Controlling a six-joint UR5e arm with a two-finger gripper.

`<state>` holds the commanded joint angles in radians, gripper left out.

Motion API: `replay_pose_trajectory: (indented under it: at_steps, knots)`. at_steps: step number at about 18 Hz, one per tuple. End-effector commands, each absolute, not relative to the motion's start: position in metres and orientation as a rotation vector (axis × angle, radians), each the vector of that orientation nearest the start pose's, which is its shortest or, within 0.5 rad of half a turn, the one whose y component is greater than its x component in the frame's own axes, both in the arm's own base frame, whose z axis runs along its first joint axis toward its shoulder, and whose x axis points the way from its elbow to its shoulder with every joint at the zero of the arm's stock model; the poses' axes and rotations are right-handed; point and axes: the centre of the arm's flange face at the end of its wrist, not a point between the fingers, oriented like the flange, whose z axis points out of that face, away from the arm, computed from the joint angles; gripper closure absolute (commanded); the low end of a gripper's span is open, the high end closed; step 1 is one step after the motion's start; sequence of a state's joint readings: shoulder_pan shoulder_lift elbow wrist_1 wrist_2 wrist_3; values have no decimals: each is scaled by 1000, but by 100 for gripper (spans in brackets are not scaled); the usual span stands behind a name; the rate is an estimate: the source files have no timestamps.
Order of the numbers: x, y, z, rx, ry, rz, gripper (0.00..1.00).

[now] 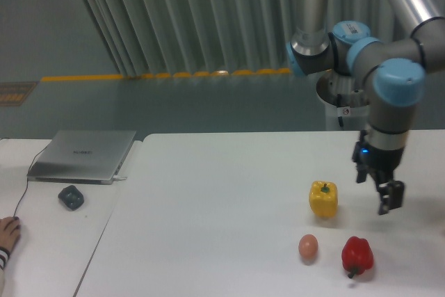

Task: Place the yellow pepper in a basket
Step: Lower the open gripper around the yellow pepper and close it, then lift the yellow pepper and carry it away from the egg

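The yellow pepper (323,199) stands upright on the white table (222,199), right of the middle, its short stem pointing up. My gripper (376,187) hangs just to the pepper's right, well above the tabletop and apart from the pepper. Its two dark fingers (391,197) stand spread, with nothing between them, so it is open. No basket shows in this view.
A red pepper (357,256) and a small tan egg (308,246) lie near the front edge, below the yellow one. A closed laptop (83,156), a dark mouse (71,197) and a person's hand (8,234) are on the separate table at left.
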<state>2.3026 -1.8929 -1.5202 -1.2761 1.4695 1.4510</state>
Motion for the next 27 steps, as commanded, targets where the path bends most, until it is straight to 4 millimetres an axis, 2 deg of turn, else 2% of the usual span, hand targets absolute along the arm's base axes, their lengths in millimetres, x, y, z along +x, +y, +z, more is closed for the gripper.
replay_pose_trajectory:
  at_steps: [8, 10, 14, 17, 21, 24, 27]
  knots:
    - [-271, 557, 349, -2802, 1490, -83, 0]
    - [-257, 562, 344, -2809, 1534, -80, 0]
    - [-250, 558, 333, -2815, 1564, -104, 0]
    - [-236, 564, 327, -2827, 1624, -91, 0]
    - [-233, 567, 320, -2837, 1628, -96, 0]
    - [-227, 572, 317, -2852, 1673, -12, 0]
    - [-229, 572, 310, -2865, 1679, 0, 0]
